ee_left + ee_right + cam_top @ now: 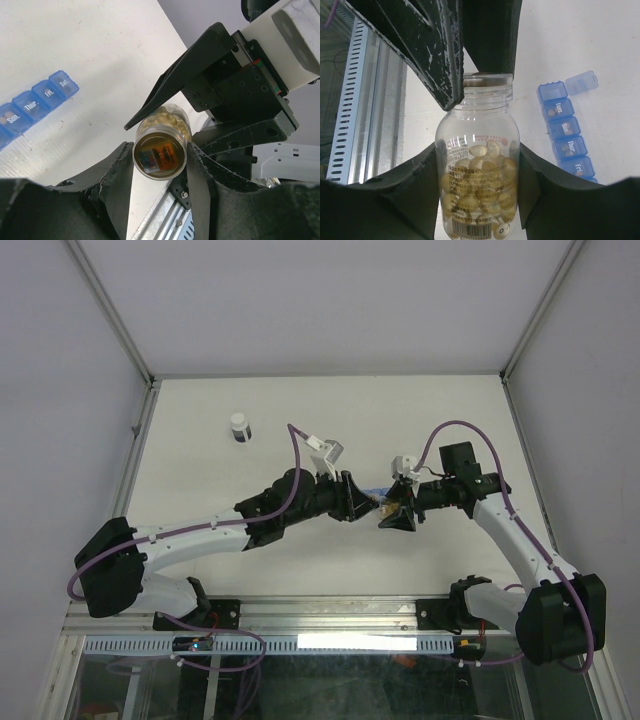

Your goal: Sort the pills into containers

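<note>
Right claw [478, 167] clamped on the bottle [477, 125] of pills [480, 187]; left claw [160, 155] grips its far end.

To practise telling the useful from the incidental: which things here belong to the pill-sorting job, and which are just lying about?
Job in hand: pill bottle, gripped between the left tool and right tool; pills inside it; blue pill organiser.
Lying about: small white-capped vial.

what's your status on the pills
Both shut on bottle: right gripper on body, left gripper on cap end. Pills in bottle. Organiser alongside, one lid open. Nothing in the way.
</note>
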